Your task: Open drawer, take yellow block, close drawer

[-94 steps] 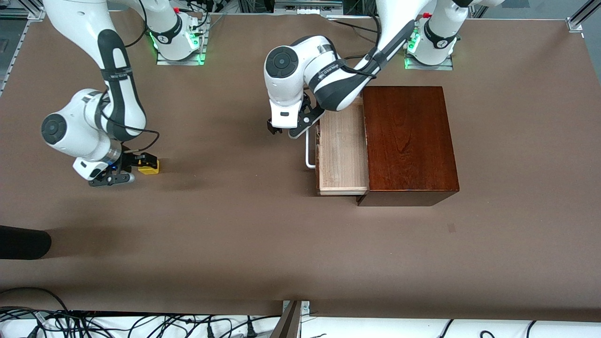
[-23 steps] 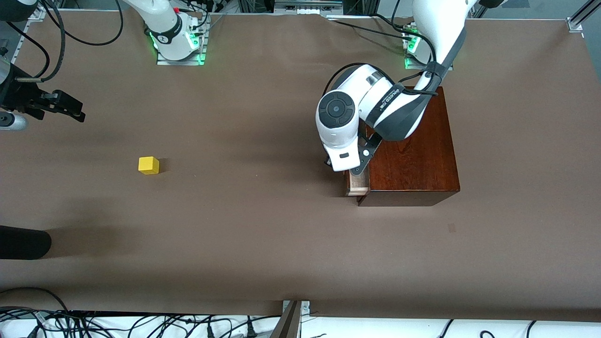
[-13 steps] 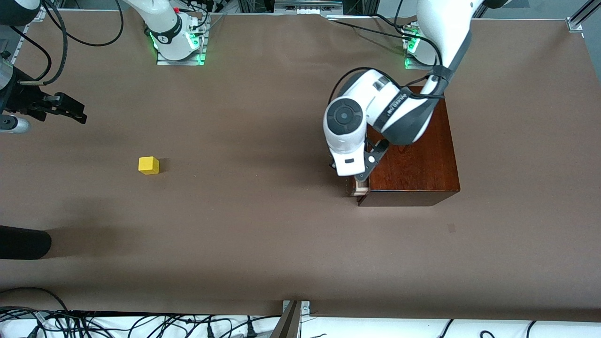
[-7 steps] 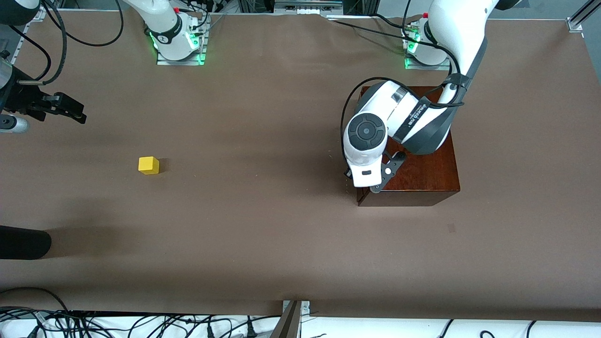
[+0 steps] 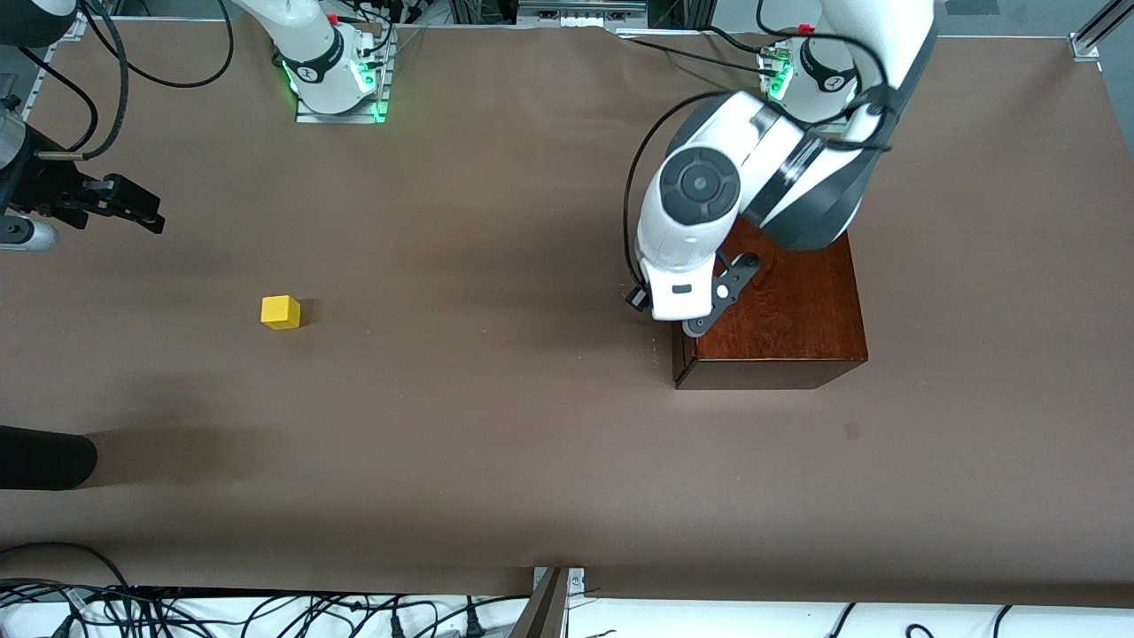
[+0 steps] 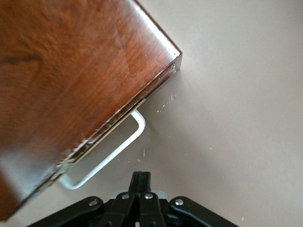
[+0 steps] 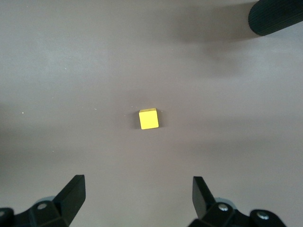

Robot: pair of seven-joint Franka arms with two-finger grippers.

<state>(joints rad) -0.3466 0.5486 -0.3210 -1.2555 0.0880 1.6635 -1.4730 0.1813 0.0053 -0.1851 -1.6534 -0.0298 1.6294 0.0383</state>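
The mahogany box (image 5: 780, 292) stands toward the left arm's end of the table with its drawer pushed in flush. In the left wrist view the white loop handle (image 6: 113, 153) sticks out from the drawer's front edge (image 6: 120, 118) below the box top (image 6: 71, 71). My left gripper (image 5: 660, 312) hovers over the box's drawer side, shut and empty (image 6: 141, 177), just clear of the handle. The yellow block (image 5: 281, 312) lies on the bare table toward the right arm's end. My right gripper (image 5: 142, 206) is open and empty, up over the table, with the block (image 7: 148, 118) below it (image 7: 139, 189).
A black cylinder (image 5: 44, 456) juts in at the table edge at the right arm's end, nearer the front camera than the block; it also shows in the right wrist view (image 7: 277, 16). The arm bases (image 5: 337, 75) stand along the table's back edge.
The left gripper pushed the drawer fully into the box, then lifted and drew back from its front. The right gripper let go of the block earlier and has risen well above it since.
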